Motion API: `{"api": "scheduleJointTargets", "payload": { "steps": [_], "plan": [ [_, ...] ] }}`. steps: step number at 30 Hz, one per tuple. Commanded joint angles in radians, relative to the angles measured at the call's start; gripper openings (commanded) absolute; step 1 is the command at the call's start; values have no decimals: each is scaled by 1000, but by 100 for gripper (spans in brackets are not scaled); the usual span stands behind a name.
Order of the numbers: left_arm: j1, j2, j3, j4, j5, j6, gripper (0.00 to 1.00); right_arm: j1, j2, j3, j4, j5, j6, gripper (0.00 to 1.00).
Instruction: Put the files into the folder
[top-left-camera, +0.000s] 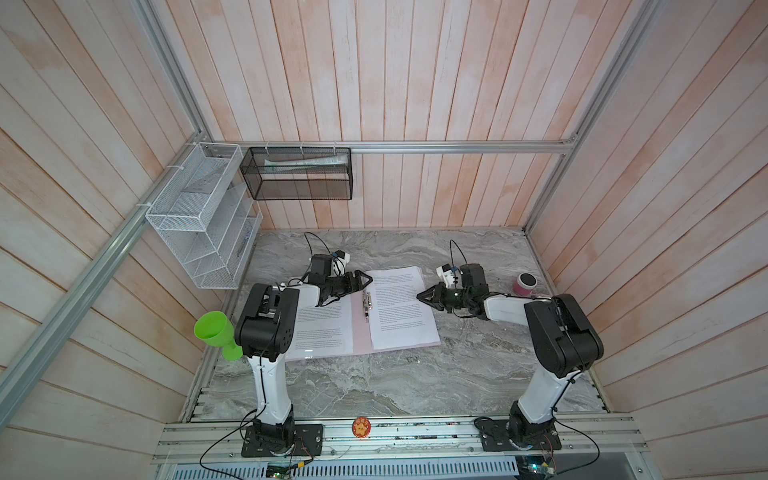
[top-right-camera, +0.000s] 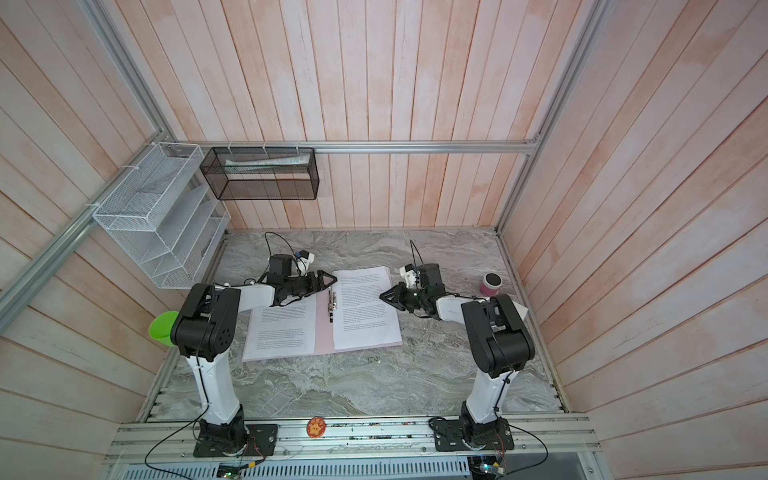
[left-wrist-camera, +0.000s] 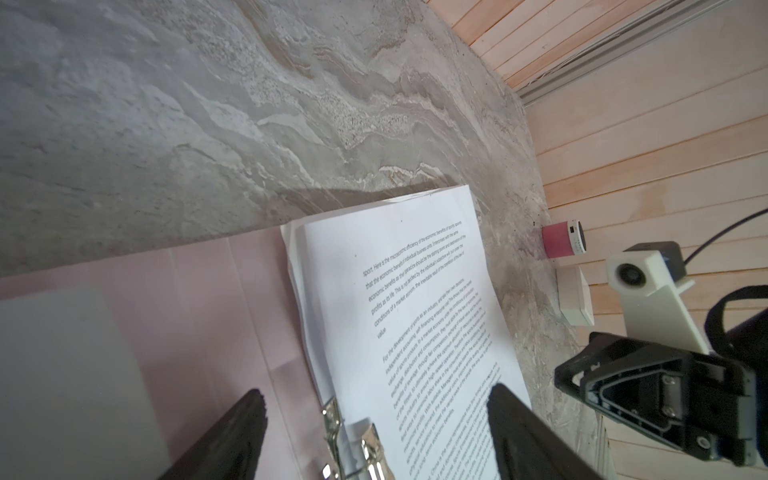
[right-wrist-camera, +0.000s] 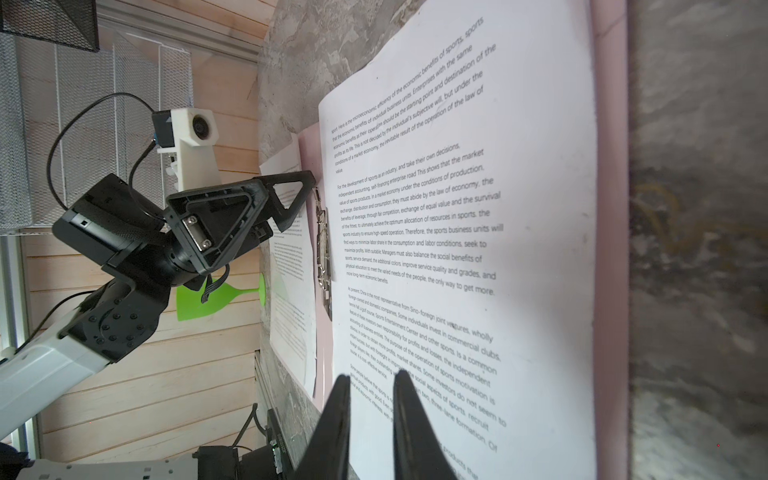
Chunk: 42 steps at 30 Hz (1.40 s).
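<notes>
Hovering wide-open over the flat pale pink folder's (top-left-camera: 360, 332) metal clip (top-left-camera: 366, 305), the left pincer (top-left-camera: 360, 281) is likely needing to lift it gently; the nearly closed, empty right pincer (top-left-camera: 423, 296) is hovering over the white printed paper sheets (top-left-camera: 401, 307).

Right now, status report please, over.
Left tool open above the clip. Right tool nearly shut, empty, over files in open folder. Nothing blocking.

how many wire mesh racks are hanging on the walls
2. A white mesh rack hangs on the left wall rail, and a black mesh basket hangs on the back wall rail beside it, with what looks like paper inside. No others show in both top views.
</notes>
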Motion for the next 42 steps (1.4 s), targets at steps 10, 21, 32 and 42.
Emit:
{"api": "scheduleJointTargets", "payload": {
  "steps": [10,21,32,42],
  "plan": [
    [-21,51,50,11,46,-18,83,10,27,-10,39,-2,13,17],
    [-30,47,52,-10,60,-16,82,10,32,-14,50,-11,17,17],
    [-34,-4,14,18,112,-30,80,10,28,-17,77,-20,38,17],
    [-54,-133,-108,65,129,-52,78,13,1,-33,77,-14,41,17]
  ]
}}
